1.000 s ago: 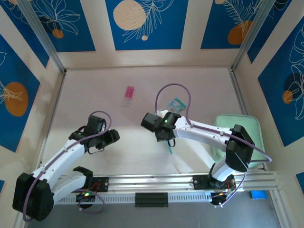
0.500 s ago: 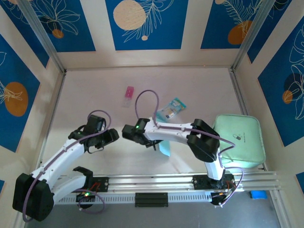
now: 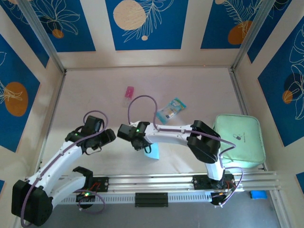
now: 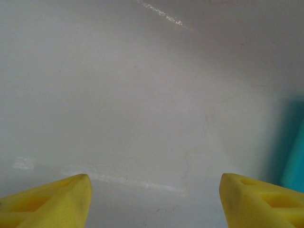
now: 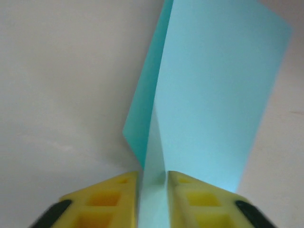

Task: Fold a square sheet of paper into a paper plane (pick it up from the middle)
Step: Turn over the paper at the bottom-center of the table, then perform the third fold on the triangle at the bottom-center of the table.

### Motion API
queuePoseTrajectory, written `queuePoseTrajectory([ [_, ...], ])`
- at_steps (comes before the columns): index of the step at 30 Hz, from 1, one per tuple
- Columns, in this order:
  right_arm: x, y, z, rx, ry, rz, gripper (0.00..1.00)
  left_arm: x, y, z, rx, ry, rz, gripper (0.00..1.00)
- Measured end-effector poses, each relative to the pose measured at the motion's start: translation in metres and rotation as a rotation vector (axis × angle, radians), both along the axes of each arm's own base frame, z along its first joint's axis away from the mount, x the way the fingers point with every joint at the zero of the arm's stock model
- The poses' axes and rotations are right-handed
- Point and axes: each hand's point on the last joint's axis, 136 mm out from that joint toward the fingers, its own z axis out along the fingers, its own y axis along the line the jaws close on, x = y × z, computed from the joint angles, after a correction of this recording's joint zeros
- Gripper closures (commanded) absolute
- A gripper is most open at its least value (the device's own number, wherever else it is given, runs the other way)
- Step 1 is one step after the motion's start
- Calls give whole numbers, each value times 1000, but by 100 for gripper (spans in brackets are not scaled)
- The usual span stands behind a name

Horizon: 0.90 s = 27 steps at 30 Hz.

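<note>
Your right gripper (image 5: pixel 153 176) is opening around the once-creased square sheet of paper (image 5: pixel 213 95); your left gripper (image 4: pixel 154 178) hangs spread, empty; most folds remain.

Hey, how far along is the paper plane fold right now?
Done: the square sheet has one centre fold. In hand: the right tool is opening around it at that fold. Left: nose and wing folds; the left tool hangs open, holding nothing.

A small pink thing (image 3: pixel 128 92) lies far back on the white counter (image 3: pixel 95 95). A teal-and-clear packet (image 3: pixel 170 109) lies near it. A mint-green pad (image 3: pixel 240 137) sits at the right.
</note>
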Motion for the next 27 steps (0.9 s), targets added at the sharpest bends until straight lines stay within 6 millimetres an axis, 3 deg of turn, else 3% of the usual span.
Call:
queuePoseTrajectory([
  [2,-7,5,1,89,32,27,57,-1,-4,1,-18,3,-12,28],
  [6,-11,5,23,303,56,31,56,2,-19,5,-91,-8,-63,28],
  [10,1,-12,44,525,63,-33,71,7,-42,6,-196,-13,-126,35],
  [13,7,-36,34,635,102,-112,85,6,-56,-1,-255,17,-164,41],
  [16,6,-62,7,692,169,-200,90,4,-70,-7,-292,47,-210,44],
  [19,-4,-76,-14,726,246,-247,91,2,-84,-11,-321,61,-244,45],
  [27,-9,-52,-16,841,350,-204,94,-1,-109,-24,-366,101,-297,46],
])
